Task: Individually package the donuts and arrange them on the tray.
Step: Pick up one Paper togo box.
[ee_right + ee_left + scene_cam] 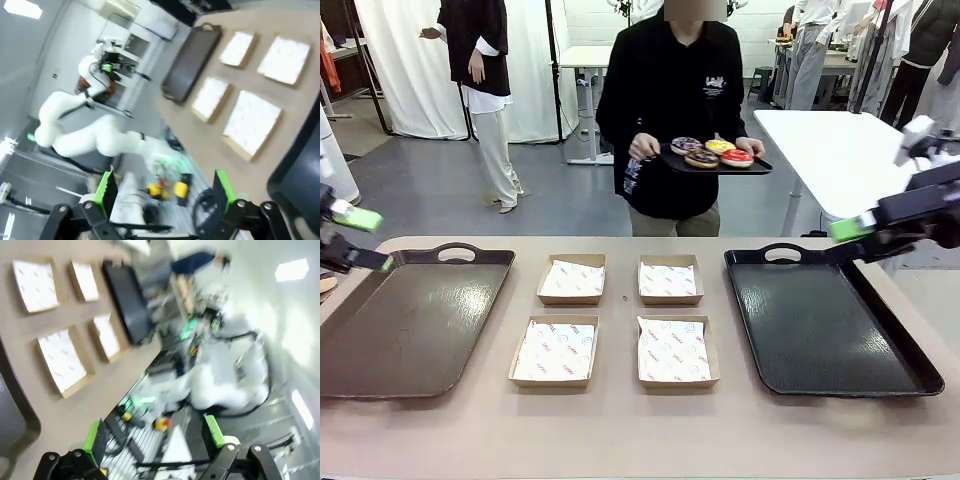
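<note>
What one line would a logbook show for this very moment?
stage: not started | donuts: four, on person's small tray | boxes: four, paper-lined, unfilled | left pincer: open | right pincer: open

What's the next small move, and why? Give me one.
Likely hold the left gripper and right gripper open at the table's sides and wait: the donuts sit on a small tray in the person's hands, off the table, and the four boxes hold only paper liners.

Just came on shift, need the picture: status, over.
Left gripper open, empty. Right gripper open, empty. Donuts on the small tray in the person's hands, far side; none boxed. Four paper-lined boxes sit between the two big trays.
</note>
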Controlling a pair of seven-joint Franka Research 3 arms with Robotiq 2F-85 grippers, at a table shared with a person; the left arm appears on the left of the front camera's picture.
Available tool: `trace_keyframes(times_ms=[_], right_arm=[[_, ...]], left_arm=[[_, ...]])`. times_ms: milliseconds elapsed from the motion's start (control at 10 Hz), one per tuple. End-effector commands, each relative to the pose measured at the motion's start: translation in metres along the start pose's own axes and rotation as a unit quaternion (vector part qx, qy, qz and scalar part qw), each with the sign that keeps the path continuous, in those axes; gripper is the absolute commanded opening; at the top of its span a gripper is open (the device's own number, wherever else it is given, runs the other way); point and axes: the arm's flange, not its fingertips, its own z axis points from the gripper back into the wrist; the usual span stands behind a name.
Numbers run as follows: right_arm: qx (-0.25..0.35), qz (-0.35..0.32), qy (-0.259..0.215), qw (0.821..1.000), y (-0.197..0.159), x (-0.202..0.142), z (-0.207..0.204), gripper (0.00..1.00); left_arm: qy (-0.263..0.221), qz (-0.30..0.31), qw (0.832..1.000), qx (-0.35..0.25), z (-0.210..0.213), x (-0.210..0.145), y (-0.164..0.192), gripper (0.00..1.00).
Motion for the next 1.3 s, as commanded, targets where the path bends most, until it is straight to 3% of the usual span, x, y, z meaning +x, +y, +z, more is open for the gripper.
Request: trace_keyframes(times_ms=[0, 300, 800, 900, 1000, 1200], right_arm=[[0.016, -0.084, -0.047, 0.995, -0.027, -0.061, 0.002, 1.0], [0.034, -0.127, -0.034, 0.991, -0.051, -0.081, 0.034, 1.0], [0.016, -0.161, -0.096, 0.982, -0.066, -0.112, 0.079, 1.0], [-0.047, -0.184, -0.02, 0.982, -0.059, -0.11, 0.065, 1.0], [0.02, -0.17, -0.097, 0.98, -0.074, -0.088, 0.101, 1.0], [0.02, -0.17, -0.097, 0.98, -0.074, -0.088, 0.101, 1.0]], left_arm=[[-0.052, 0.035, 0.998, -0.013, 0.026, -0.008, 0.02, 1.0], [-0.048, 0.084, 0.995, 0.013, 0.06, -0.023, 0.046, 1.0], [-0.097, 0.123, 0.987, 0.038, 0.108, -0.048, 0.069, 1.0], [-0.085, 0.121, 0.988, 0.044, 0.108, -0.05, 0.068, 1.0], [-0.098, 0.132, 0.986, 0.038, 0.101, -0.044, 0.068, 1.0], [-0.098, 0.132, 0.986, 0.038, 0.101, -0.044, 0.068, 1.0]])
